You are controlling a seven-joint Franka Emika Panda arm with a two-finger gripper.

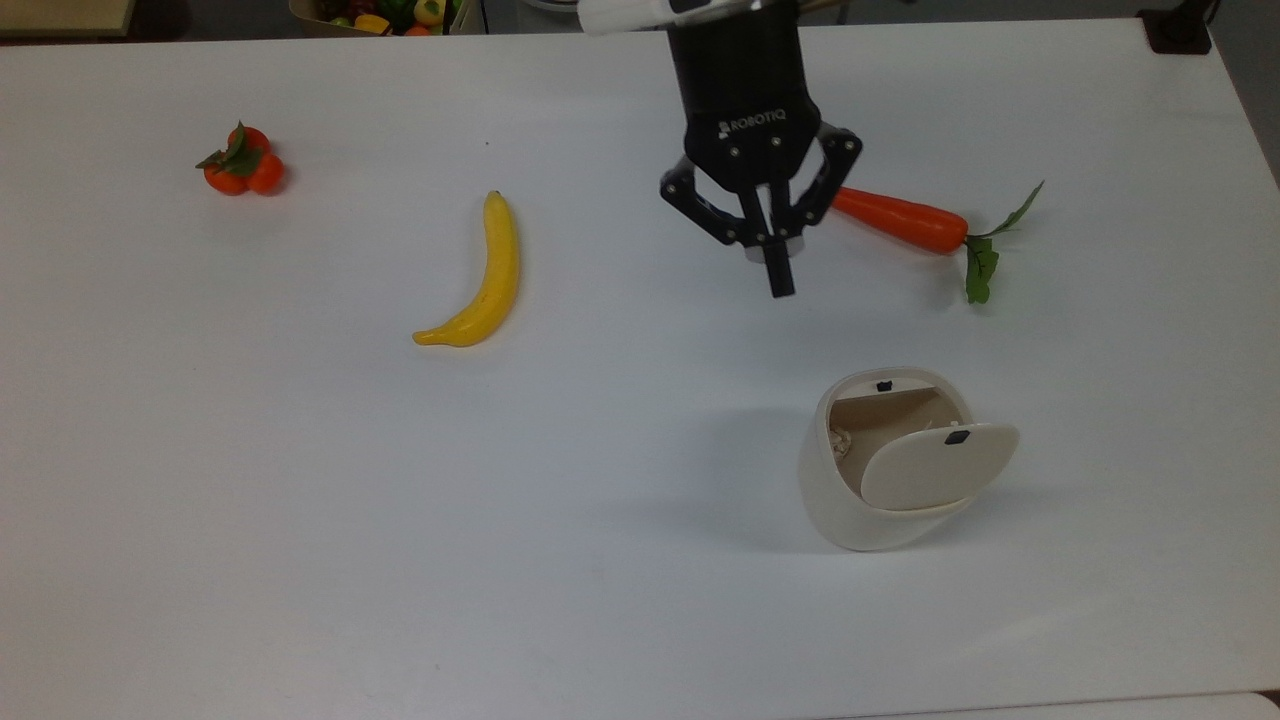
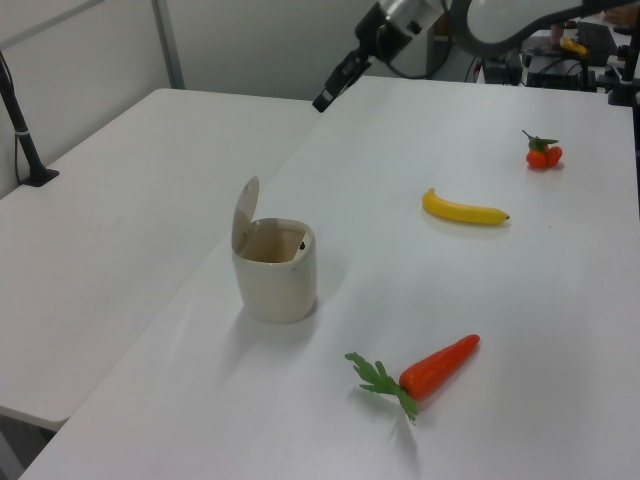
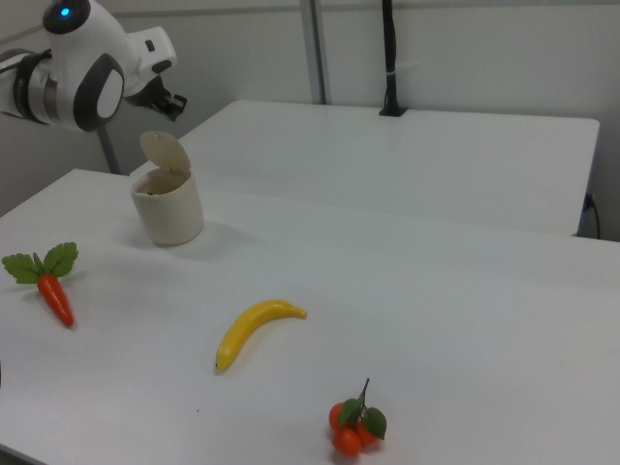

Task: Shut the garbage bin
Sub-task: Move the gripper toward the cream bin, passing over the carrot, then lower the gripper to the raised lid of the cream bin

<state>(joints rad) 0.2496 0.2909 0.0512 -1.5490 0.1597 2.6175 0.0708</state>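
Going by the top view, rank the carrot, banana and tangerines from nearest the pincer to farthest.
From the pincer:
1. Carrot, on the top view's right.
2. Banana, on the top view's left.
3. Tangerines, far on the top view's left.

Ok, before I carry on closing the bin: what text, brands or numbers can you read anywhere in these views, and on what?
"ROBOTIQ": white letters on the black body of the gripper, seen in the top view.
The garbage bin has small black square marks on its lid and inner rim; they carry no readable text.

Robotics lab: plain white tables (image 2: 120,230), black camera pole (image 3: 389,58) clamped to a table edge, equipment and cables (image 2: 520,55) behind, bare walls.
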